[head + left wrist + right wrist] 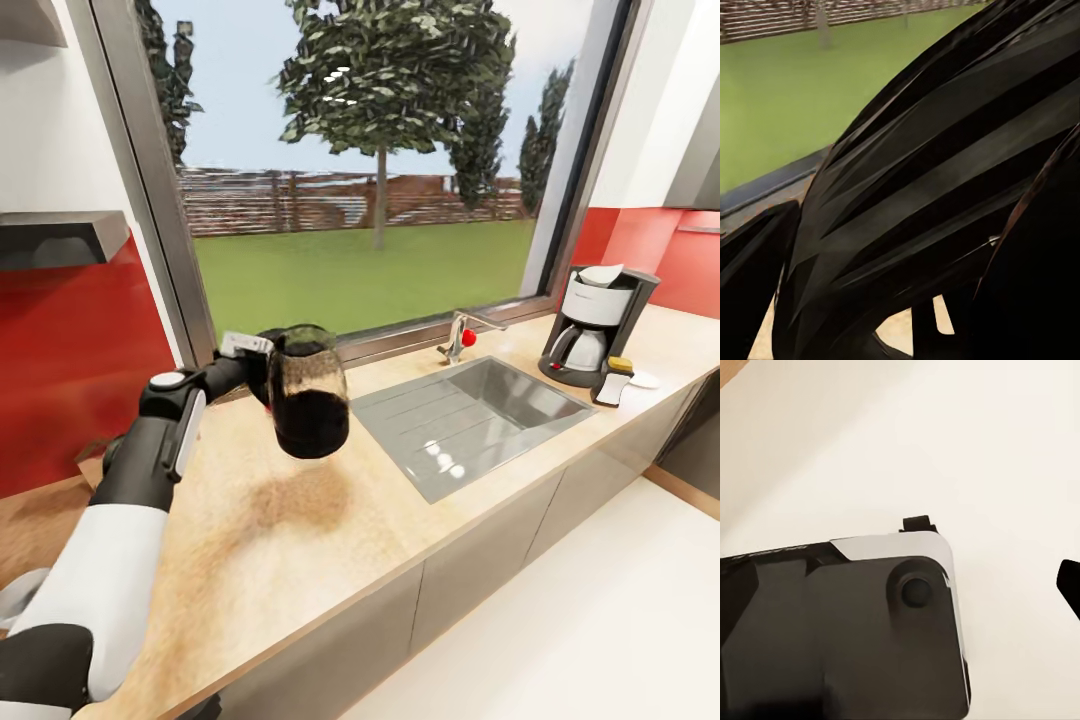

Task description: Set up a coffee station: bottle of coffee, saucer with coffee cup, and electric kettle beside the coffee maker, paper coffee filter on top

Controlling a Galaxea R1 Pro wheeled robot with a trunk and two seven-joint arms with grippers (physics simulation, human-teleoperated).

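My left gripper [262,362] is shut on the handle of the electric kettle [308,392], a clear glass body with a dark lower half, held in the air above the kitchen countertop [300,530]. Up close in the left wrist view, the kettle [945,187] appears as dark curved surfaces. The coffee maker [597,325] stands at the counter's far right with a white piece, perhaps the paper coffee filter [600,273], on its top. The bottle of coffee [614,381] and the saucer [646,380] sit beside it. The coffee cup is out of view. A dark tip of my right gripper [1069,585] hangs over white floor.
A steel sink [480,410] with a faucet [458,336] lies between the kettle and the coffee maker. A large window runs behind the counter. A grey shelf [60,236] hangs on the red wall at left. My dark base [840,637] is below the right wrist.
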